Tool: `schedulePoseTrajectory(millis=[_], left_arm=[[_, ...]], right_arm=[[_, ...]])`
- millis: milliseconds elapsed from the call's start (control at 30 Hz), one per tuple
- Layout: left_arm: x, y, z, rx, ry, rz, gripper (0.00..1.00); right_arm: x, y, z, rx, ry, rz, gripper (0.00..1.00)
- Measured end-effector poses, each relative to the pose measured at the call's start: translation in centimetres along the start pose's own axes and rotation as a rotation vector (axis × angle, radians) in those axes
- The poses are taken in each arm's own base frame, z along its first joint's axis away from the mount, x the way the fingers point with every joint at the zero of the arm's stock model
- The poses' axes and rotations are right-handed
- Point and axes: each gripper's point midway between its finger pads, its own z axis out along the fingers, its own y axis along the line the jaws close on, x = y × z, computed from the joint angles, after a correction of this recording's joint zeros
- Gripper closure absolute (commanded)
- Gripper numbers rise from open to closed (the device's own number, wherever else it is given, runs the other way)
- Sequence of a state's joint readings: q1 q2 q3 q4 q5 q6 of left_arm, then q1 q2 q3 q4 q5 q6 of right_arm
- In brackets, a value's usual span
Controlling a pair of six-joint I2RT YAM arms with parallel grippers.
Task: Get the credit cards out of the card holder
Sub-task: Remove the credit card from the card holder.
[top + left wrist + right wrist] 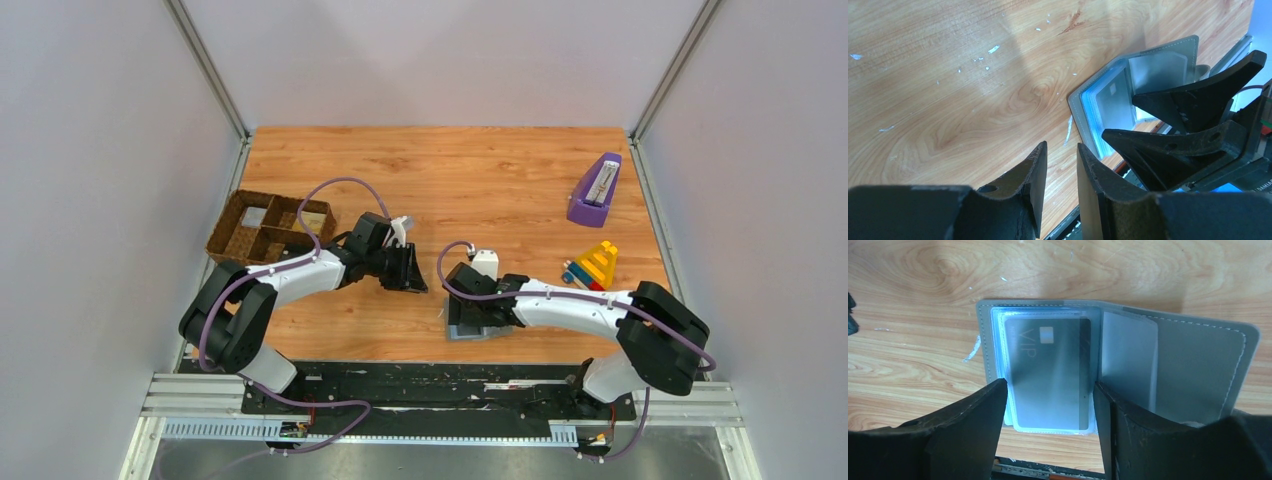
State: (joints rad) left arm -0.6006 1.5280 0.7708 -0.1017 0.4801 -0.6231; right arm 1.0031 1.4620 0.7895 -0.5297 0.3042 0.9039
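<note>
Woodgrain tabletop [480, 180] carried the card holder [1198, 365], opened flat beneath widely released right fingers [975, 422] flanking its pocketed grey VIP card [1048, 370]; just beyond the barely parted, empty left fingers [1034, 172].

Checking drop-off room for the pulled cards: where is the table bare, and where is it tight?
Bare: the table across its far strip between tray and purple wedge, and the patch beyond the grippers. Tight: the near edge, where the right gripper sits open over the holder, left gripper close by.
</note>
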Motion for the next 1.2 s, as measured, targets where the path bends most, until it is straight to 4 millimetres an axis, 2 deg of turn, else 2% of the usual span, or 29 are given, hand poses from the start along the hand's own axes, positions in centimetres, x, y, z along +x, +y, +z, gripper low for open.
schedulePoseTrajectory(millis=[300,600,833,1100,1200], left_arm=[[0.29,0.28,0.28,-0.004,0.014,-0.007,0.65],[0.37,0.28,0.32,-0.002,0.018,-0.009,0.65],[0.37,0.28,0.33,-0.002,0.018,-0.009,0.66],[0.38,0.28,0.33,-0.002,0.019,-0.009,0.66],[0.38,0.28,0.33,-0.002,0.019,-0.009,0.66]], right_arm=[[0.37,-0.13,0.23,-0.009,0.005,-0.011,0.30],[0.35,-0.14,0.30,-0.011,0.002,-0.014,0.45],[0.25,0.04,0.31,-0.030,-0.010,-0.006,0.49],[0.23,0.17,0.29,-0.041,-0.010,-0.002,0.33],[0.24,0.25,0.27,-0.046,-0.008,-0.004,0.32]])
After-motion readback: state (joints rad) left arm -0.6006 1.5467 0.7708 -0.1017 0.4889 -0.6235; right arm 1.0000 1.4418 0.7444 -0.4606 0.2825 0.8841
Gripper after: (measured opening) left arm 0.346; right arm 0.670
